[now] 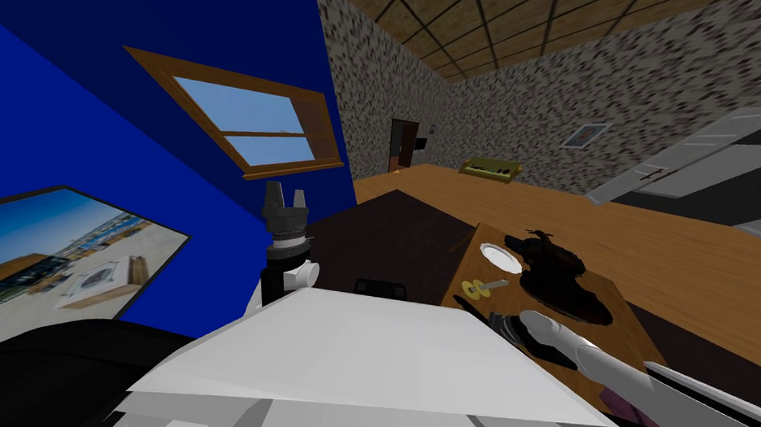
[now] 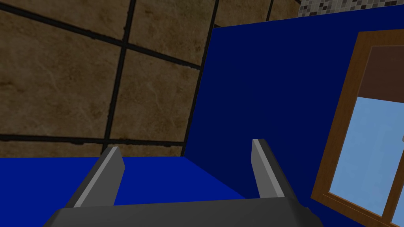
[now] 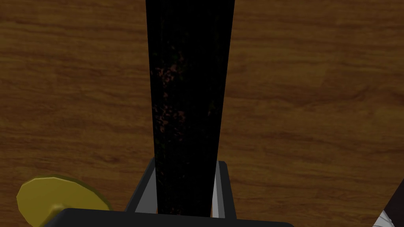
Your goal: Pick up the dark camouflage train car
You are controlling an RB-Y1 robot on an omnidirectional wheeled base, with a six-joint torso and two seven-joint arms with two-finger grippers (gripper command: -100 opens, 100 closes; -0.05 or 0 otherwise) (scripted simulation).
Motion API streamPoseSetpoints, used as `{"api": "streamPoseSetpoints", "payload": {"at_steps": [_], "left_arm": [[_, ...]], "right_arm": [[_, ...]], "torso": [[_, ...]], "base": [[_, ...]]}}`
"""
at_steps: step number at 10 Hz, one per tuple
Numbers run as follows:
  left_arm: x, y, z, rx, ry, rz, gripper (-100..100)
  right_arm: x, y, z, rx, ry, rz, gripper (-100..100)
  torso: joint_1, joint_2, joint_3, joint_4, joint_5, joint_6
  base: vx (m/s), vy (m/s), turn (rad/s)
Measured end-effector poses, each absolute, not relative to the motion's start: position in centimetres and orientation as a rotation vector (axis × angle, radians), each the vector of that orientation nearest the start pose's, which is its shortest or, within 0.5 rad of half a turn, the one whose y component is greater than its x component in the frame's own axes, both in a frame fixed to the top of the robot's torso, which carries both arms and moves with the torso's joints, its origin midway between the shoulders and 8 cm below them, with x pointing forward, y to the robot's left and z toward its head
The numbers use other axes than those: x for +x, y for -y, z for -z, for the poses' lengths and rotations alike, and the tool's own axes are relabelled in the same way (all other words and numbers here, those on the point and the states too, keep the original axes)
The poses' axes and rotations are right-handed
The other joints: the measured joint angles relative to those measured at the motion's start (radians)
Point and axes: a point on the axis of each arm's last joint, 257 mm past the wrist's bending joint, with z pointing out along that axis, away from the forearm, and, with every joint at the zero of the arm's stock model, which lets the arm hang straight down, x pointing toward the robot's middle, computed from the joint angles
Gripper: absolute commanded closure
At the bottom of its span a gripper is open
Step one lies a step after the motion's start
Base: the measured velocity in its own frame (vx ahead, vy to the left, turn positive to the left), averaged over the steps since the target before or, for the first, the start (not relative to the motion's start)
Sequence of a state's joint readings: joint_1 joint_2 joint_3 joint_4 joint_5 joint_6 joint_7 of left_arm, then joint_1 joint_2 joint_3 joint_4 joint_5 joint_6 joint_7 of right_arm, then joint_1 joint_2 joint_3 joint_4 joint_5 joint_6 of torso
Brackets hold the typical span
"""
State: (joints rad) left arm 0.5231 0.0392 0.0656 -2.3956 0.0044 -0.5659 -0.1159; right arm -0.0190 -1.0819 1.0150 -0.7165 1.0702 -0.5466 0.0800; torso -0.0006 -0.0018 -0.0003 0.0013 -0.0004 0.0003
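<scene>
Right wrist view: one dark camouflage train car [image 3: 187, 98] pinched between both fingers of right hand [image 3: 186, 162], long axis running straight away from hand, over wooden table [image 3: 315, 98]. One yellow disc [image 3: 59, 195] just beside hand. Elsewhere, left hand [image 2: 186, 146] spread wide.

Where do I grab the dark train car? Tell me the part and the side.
Across its narrow width, a finger on each long side, coming from above the wooden table. The dark train car is long and slim, so its straight flanks suit thin fingers. The right gripper sits that way now, pressing both sides.
</scene>
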Motion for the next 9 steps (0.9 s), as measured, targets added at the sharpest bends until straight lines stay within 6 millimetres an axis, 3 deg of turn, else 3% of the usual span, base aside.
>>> {"api": "streamPoseSetpoints", "payload": {"at_steps": [5, 9], "left_arm": [[30.2, -28.6, -8.0, -0.45, -0.553, 1.161, 0], [30.2, -28.6, -8.0, -0.45, -0.553, 1.161, 0]], "right_arm": [[9.8, 60.9, 52.9, -1.208, -2.882, 0.034, 100], [9.0, 61.7, 52.5, -1.212, -2.877, 0.023, 100]], "torso": [[0.002, 0.0, 0.0, 0.0, 0.001, 0.001], [0.001, 0.001, 0.0, 0.0, 0.001, 0.0]], "base": [[0.017, 0.043, -0.008], [0.011, 0.032, -0.004]]}}
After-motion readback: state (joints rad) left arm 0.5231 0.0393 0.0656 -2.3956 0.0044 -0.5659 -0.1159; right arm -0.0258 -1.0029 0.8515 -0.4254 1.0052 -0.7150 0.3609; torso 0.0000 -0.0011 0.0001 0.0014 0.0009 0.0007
